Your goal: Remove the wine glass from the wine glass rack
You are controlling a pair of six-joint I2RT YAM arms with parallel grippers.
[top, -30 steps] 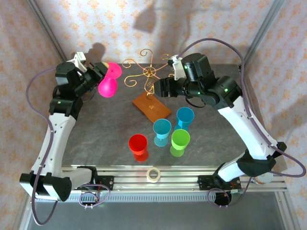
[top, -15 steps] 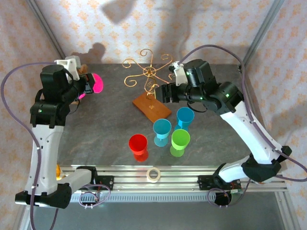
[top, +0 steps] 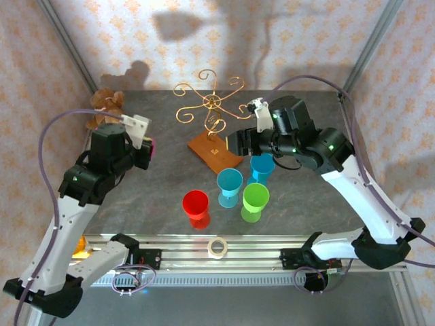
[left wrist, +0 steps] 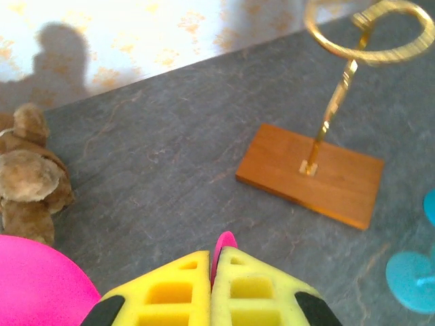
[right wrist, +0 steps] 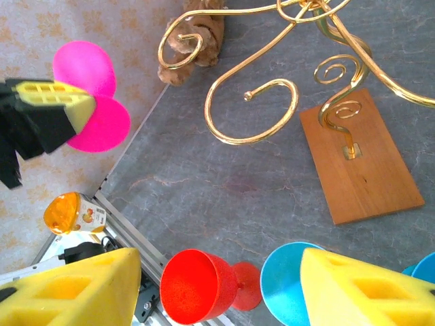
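The pink wine glass (right wrist: 88,95) is off the wine glass rack (top: 211,102) and hangs over the left of the table. My left gripper (left wrist: 216,257) is shut on the thin rim of its foot (left wrist: 224,246), and its bowl (left wrist: 41,282) shows at the lower left. From above, a pink sliver of the wine glass (top: 152,148) peeks past the left gripper (top: 145,144). The rack's gold scrolls (right wrist: 251,102) carry nothing, and its wooden base (left wrist: 312,173) lies flat. My right gripper (top: 234,142) hovers beside the base, open (right wrist: 219,272), nothing between its yellow fingers (right wrist: 75,285).
A red glass (top: 196,206), two blue glasses (top: 229,185) (top: 262,166) and a green one (top: 255,200) stand in front of the rack. A brown teddy bear (top: 107,102) sits at the back left. A tape roll (top: 217,247) lies on the front rail.
My left arm has swung the pink glass away from the rack, toward the near left and lower. The right gripper has drifted slightly right and nearer, still open.
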